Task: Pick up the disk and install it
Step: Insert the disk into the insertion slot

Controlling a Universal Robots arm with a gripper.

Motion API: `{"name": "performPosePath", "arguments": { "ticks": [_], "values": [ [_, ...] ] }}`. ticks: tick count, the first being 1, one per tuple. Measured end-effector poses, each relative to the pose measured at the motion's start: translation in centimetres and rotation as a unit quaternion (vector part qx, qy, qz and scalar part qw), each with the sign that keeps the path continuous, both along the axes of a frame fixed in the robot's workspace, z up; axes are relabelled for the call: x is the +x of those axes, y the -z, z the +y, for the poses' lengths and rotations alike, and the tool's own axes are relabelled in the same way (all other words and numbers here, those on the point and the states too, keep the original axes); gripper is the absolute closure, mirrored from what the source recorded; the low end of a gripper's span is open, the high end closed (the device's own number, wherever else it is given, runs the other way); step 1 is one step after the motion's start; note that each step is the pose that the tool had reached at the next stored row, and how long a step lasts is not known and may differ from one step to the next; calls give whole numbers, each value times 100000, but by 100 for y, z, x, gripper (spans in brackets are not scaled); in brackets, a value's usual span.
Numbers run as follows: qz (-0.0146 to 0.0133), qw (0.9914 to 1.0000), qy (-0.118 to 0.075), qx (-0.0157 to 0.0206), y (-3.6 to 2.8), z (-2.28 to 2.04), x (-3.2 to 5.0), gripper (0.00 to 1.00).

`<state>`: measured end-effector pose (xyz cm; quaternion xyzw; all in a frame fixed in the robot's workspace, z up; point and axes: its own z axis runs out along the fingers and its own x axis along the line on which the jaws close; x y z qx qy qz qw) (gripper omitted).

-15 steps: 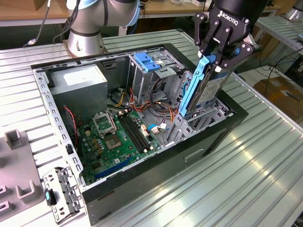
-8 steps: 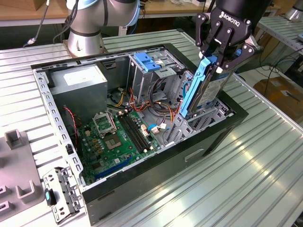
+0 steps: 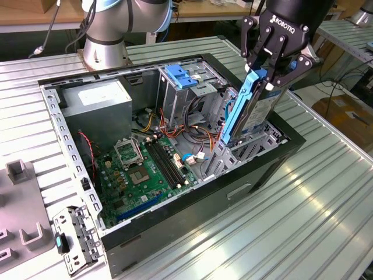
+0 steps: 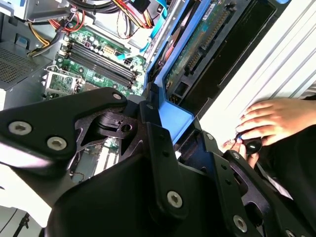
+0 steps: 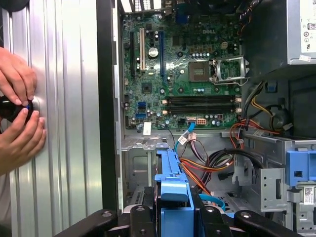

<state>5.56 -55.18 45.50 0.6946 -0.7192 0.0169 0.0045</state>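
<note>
The disk (image 3: 256, 108) is a grey drive in a blue plastic carrier, and it stands tilted on edge over the drive bay (image 3: 263, 142) at the exterior view's right end of the open computer case (image 3: 175, 230). My gripper (image 3: 269, 74) is shut on its upper end, with the lower end down among the bay's metal rails. The disk's blue carrier (image 4: 177, 118) and green circuit side show in the second wrist view, running away from my gripper (image 4: 168, 136). The first wrist view has the blue carrier (image 5: 173, 185) between my fingers (image 5: 143, 222).
Inside the case lie the green motherboard (image 3: 145, 169), a grey power supply box (image 3: 96, 102), a blue latch (image 3: 182, 76) and loose cables (image 3: 192, 131). A person's hands (image 5: 19, 113) rest on the ribbed table beside the case. A metal bracket (image 3: 73, 239) lies at the exterior view's left.
</note>
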Motion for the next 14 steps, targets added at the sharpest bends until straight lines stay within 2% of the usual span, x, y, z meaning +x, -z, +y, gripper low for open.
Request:
{"name": "performPosePath", "arguments": {
  "ticks": [14],
  "values": [
    [-1,100000,148,8,44,-6,2,63]
  ]
}}
